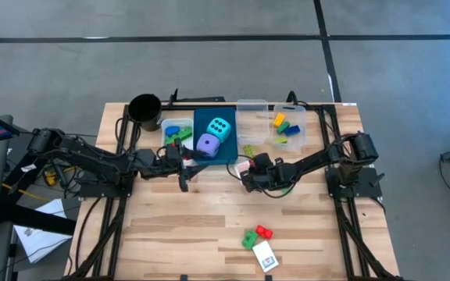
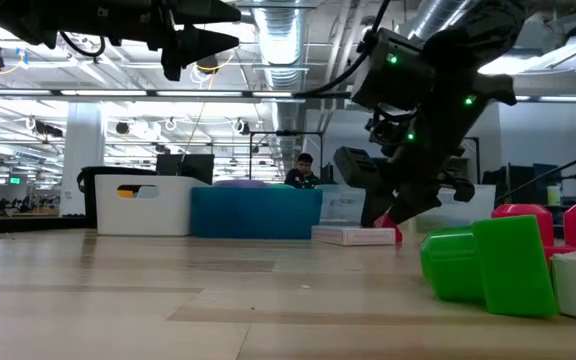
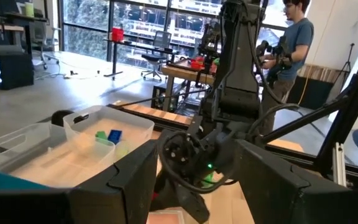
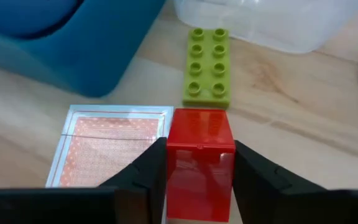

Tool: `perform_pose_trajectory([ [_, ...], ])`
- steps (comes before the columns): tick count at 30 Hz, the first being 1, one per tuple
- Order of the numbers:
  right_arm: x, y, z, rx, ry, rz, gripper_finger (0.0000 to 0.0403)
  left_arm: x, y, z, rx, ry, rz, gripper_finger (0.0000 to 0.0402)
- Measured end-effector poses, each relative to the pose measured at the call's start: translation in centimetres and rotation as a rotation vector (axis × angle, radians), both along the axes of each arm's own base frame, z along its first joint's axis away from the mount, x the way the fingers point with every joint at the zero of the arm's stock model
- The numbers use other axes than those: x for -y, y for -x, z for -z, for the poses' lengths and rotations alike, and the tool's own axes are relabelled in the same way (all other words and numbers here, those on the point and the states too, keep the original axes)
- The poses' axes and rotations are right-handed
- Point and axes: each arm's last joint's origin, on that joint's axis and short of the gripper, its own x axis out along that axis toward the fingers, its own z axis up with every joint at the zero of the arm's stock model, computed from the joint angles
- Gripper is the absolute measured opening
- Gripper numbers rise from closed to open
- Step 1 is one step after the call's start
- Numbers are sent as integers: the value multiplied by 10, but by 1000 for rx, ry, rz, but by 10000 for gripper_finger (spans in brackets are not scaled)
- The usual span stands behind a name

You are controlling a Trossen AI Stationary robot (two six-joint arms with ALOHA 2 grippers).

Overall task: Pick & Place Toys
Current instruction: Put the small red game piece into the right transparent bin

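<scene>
Red brick (image 4: pixel 200 163): stood upright between the right end effector (image 4: pixel 199 186) fingers, touching both, beside a patterned card (image 4: pixel 114 152) lying flat. Lime eight-stud brick (image 4: pixel 207 66): flat, studs up, just beyond. Cyan die (image 1: pixel 219 129) and purple die (image 1: pixel 207 144): together in the blue bin. Green brick (image 1: pixel 249 239), red brick (image 1: pixel 264 232), card (image 1: pixel 264 254): clustered at six o'clock on the tabletop.

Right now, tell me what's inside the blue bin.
In the blue bin sit a cyan dotted die and a purple die, touching each other. Whatever lies beneath them on the bin floor is covered and cannot be seen.
</scene>
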Motion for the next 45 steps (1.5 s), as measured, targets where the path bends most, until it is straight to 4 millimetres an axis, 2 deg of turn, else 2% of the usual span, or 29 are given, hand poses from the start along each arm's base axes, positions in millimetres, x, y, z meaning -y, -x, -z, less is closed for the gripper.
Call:
perform_pose_trajectory([
  [5,-10,1,0,1,26,-25,134,2,0,3,-28,-2,10,204],
  [9,-15,6,-11,11,45,-40,134,5,0,3,-28,-2,23,204],
  [15,-26,16,-43,86,64,-69,134,6,1,3,-29,-2,29,204],
  [22,-38,35,-84,172,183,-104,134,7,1,3,-32,-2,30,204],
  [27,-28,61,-105,138,220,-48,134,7,1,3,-32,-2,33,204],
  [34,-8,92,-120,49,239,44,134,7,1,3,-32,-2,33,204],
  [39,8,103,-126,-11,255,93,134,7,1,3,-32,-2,32,204],
  [45,24,104,-128,-78,267,112,134,7,1,3,-31,-2,32,204],
])
